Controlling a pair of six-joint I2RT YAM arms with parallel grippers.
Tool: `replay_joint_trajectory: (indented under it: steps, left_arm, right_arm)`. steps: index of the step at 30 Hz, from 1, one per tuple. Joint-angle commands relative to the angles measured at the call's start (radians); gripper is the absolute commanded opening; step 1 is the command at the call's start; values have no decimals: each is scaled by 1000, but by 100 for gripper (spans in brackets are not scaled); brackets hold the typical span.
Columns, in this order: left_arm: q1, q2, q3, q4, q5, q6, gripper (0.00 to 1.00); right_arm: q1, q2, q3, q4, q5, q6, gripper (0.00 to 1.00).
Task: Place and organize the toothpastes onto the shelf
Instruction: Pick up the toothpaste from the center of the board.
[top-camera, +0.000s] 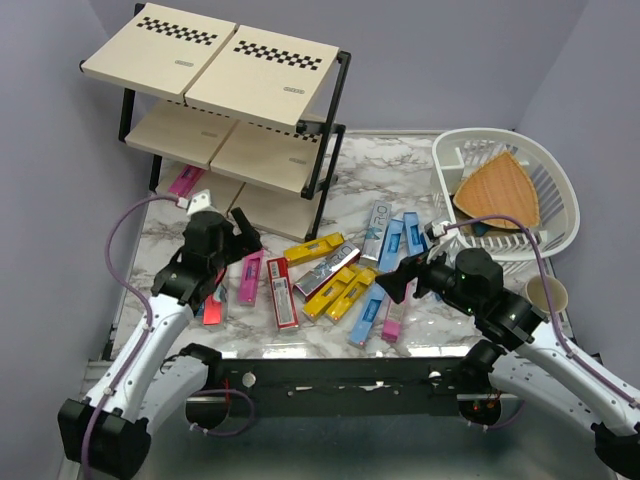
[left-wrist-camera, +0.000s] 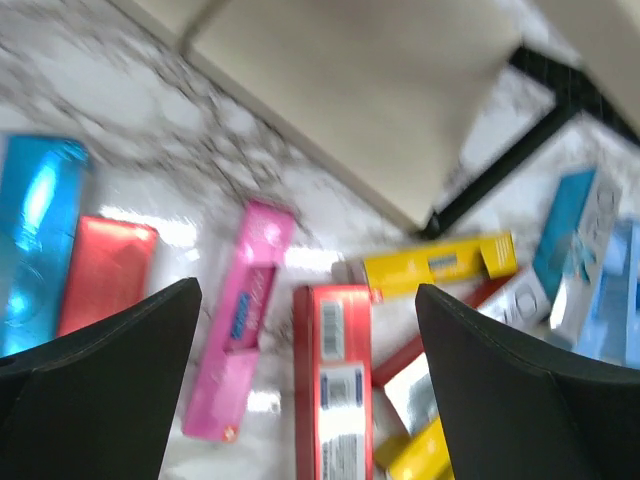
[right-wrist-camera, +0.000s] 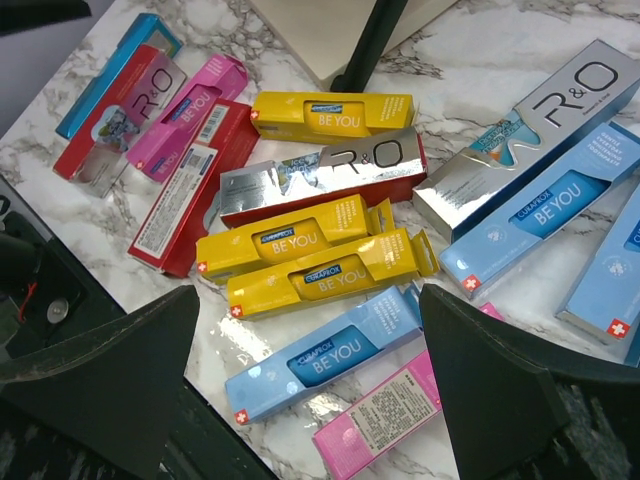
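Long, narrow toothpastes (top-camera: 315, 248) in glossy yellow, pink, red, blue and silver cardboard are scattered flat on the marbled table (top-camera: 385, 175), before the black-framed, wooden-boarded shelf (top-camera: 215, 75). The left fingers (left-wrist-camera: 100, 380) and right fingers (right-wrist-camera: 510, 390) are spread wide, with nothing held.
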Motion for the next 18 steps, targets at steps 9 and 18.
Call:
replay_joint_trajectory:
  steps: [9, 18]
  left_arm:
    - [-345, 18, -174, -171, -352, -177, 99]
    - [-364, 76, -221, -151, -372, -203, 99]
  right_arm:
    - [5, -6, -39, 65, -41, -5, 100]
    - [5, -17, -106, 146, -90, 15, 100]
